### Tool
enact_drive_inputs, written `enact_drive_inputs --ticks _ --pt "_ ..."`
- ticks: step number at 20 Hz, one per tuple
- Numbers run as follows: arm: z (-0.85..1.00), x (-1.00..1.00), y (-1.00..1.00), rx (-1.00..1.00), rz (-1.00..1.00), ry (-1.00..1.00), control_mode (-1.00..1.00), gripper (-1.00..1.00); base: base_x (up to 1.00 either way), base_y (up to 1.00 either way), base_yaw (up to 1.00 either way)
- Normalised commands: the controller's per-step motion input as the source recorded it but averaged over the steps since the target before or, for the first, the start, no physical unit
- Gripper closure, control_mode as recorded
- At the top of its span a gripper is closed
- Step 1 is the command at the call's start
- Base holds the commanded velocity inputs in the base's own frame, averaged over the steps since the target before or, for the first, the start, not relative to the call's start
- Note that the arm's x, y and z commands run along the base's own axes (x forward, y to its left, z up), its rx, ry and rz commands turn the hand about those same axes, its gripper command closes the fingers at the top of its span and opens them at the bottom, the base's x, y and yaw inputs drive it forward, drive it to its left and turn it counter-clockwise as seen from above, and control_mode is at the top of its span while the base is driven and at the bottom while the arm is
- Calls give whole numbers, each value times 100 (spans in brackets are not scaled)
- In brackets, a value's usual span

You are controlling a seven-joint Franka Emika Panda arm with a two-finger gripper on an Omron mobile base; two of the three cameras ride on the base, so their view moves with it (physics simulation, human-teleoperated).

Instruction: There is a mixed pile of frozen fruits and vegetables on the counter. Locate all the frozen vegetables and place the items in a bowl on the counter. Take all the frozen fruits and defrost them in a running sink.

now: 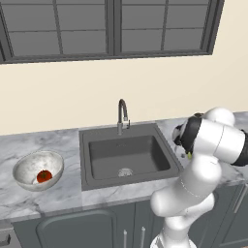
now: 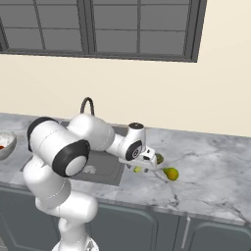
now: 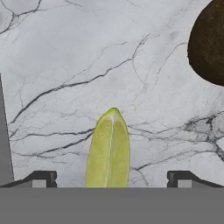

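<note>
The grey-white marble counter runs across the front of the kitchen, with the dark square sink sunk into it and a curved metal faucet standing at its back edge. To the left of the sink, well apart from it, sits the wide marbled bowl, and the small red round vegetable already lies inside it. The white arm reaches over the right end of the sink to the stretch of counter on that side, where the remaining food items lie close together. There the yellow-green pear-shaped fruit rests on the marble just beyond the hand, and the dark olive-green ball sits beside the hand, partly hidden by it (in the hand view it fills the upper right corner as a dark rounded mass). The gripper hangs low over the counter with its jaws spread wide, one dark tip on either side of the pale yellow-green wedge, which lies on the marble between them; neither tip touches it.
</note>
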Motion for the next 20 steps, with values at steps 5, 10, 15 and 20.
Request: enact_drive_inputs --ticks 5,10,15,20 --pt "-8 17 0 0 0 0 -100 100 0 0 0" --pt "-10 1 0 0 -1 0 -100 100 0 0 0" --pt "23 -7 -4 2 -5 5 -100 100 0 0 0" --pt "53 -4 5 4 -5 -1 -100 100 0 0 0"
